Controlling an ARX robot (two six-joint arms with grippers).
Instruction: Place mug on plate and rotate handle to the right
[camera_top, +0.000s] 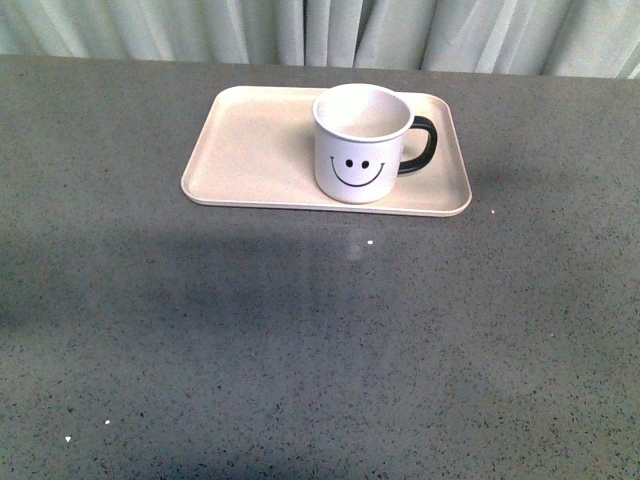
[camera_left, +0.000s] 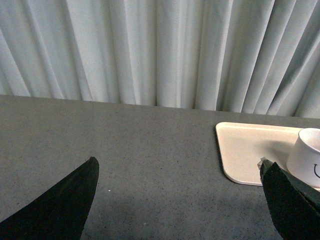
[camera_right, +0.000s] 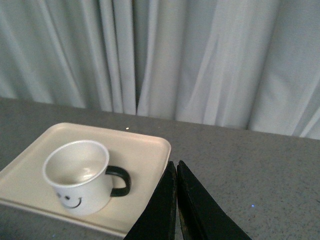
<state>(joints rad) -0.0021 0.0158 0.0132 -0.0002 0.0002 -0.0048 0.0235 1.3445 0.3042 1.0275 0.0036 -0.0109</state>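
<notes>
The mug (camera_top: 360, 145) stands upright on the plate (camera_top: 255, 150), handle (camera_top: 420, 145) pointing right. The left claw (camera_left: 177, 192) hangs spread wide and empty above the table (camera_top: 320, 340). The right claw (camera_right: 176, 205) is pressed closed, holding nothing.

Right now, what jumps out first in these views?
The white smiley mug stands upright on the right half of the pink-beige plate, its black handle pointing right. Both arms are clear of it: left gripper open, right gripper shut, holding nothing.
</notes>
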